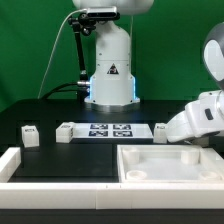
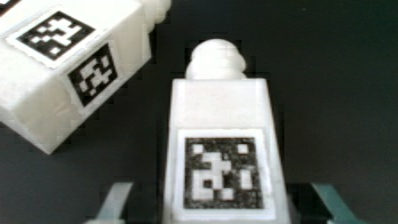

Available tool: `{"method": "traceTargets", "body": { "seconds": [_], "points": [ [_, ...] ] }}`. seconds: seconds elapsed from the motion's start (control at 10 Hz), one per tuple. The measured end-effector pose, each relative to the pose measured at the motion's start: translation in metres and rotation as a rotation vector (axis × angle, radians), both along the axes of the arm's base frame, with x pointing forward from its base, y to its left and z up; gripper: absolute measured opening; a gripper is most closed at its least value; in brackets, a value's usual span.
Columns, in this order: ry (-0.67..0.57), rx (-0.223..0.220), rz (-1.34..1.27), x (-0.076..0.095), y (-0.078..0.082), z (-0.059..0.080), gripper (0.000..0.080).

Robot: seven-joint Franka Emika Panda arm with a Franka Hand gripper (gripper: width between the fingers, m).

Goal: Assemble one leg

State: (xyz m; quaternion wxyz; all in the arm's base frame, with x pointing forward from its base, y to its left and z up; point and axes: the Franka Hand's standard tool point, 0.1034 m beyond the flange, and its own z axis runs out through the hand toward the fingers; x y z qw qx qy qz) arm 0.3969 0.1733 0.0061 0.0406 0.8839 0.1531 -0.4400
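1. In the wrist view the gripper is partly closed. Its two grey fingers stand one on each side of the leg, closed on the leg's sides, so it has hold of the leg.
2. The leg lies on the black table between the fingers, its square marker tag facing the camera. A rounded peg sticks out of its far end.
3. Just beside the leg, and apart from it, sits a second white block set at an angle, with two tags on it.
4. In the exterior view the arm is low over the table at the exterior view's right, just behind the large white tray. The arm's housing hides most of the fingers and of the leg there.
5. The marker board lies flat in the middle of the table, in front of the robot base.
6. A small tagged block stands well apart, at the exterior view's left.
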Motion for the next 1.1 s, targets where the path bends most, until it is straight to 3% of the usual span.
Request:
{"method": "traceTargets", "body": {
  "seconds": [0.2,0.3,0.5,0.7,0.8,1.0,1.1],
  "points": [
    [0.003,0.014,-0.001,0.001,0.000,0.003,0.0290],
    [-0.006,0.035,-0.012,0.008,0.000,0.015,0.0290],
    [0.011,0.034,-0.036,0.015,-0.002,0.052,0.0290],
    [-0.013,0.035,-0.045,0.024,-0.007,0.072,0.0290],
    [-0.049,0.041,-0.051,0.028,-0.008,0.079,0.0290],
    [-0.079,0.051,-0.054,0.030,-0.007,0.073,0.0290],
    [-0.193,0.079,-0.064,0.041,-0.005,0.071,0.0290]
  ]
}}
